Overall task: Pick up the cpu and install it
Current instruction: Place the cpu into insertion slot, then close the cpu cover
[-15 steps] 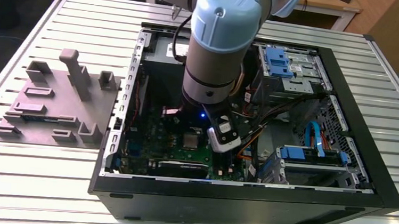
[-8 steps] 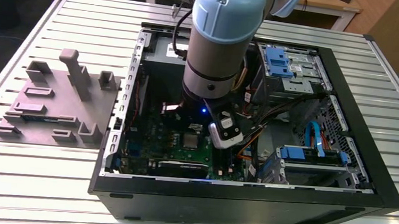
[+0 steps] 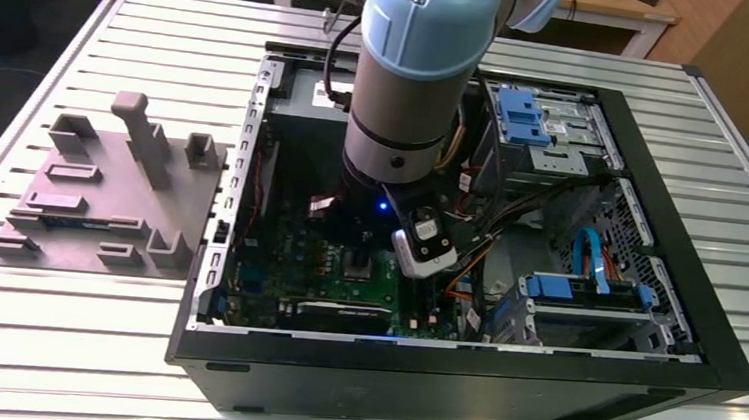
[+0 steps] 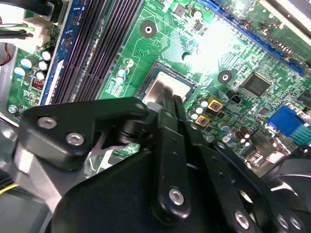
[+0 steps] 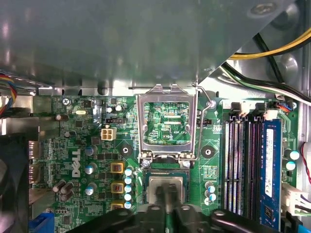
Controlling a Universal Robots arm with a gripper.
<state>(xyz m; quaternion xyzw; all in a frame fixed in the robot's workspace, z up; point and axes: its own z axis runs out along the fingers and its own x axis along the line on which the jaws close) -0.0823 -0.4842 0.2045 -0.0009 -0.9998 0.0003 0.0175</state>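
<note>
Ribbed silver aluminium counter [image 3: 70, 347] beneath everything. On it, a large black computer case [image 3: 468, 388], lying on its side with the open face upward, blue drive bays [image 3: 522, 116] and bundled cables along the exterior view's right. Hanging straight down into the case, a thick robot arm [image 3: 412, 73] in pale blue and grey. On the exterior view's left, just beside the case, a flat grey fixture plate [image 3: 94, 208] with upright blocks and shallow recesses. Across the case floor, a green motherboard [image 3: 371, 295], dotted with capacitors and small chips. Low over the board, a black end effector [image 4: 171, 102] [image 5: 167, 194], fingers [image 5: 162, 196] drawn together to barely a slit, gripping nothing, tips set over the middle of the cpu [image 5: 155, 187] [image 4: 163, 86]; touching it or just clear of it, impossible to tell. To one side of the socket, long parallel memory slots [image 5: 238, 165], black with a blue one at the outer edge. At one edge of the socket, a silver metal load frame [image 5: 142, 126], hinged open and standing up, with a thin wire lever [image 5: 200, 126] alongside. Smallest, the cpu itself: a flat square of shiny silver-grey metal, lying inside the dark square socket [image 5: 144, 187], directly under the fingertips in both wrist views.
</note>
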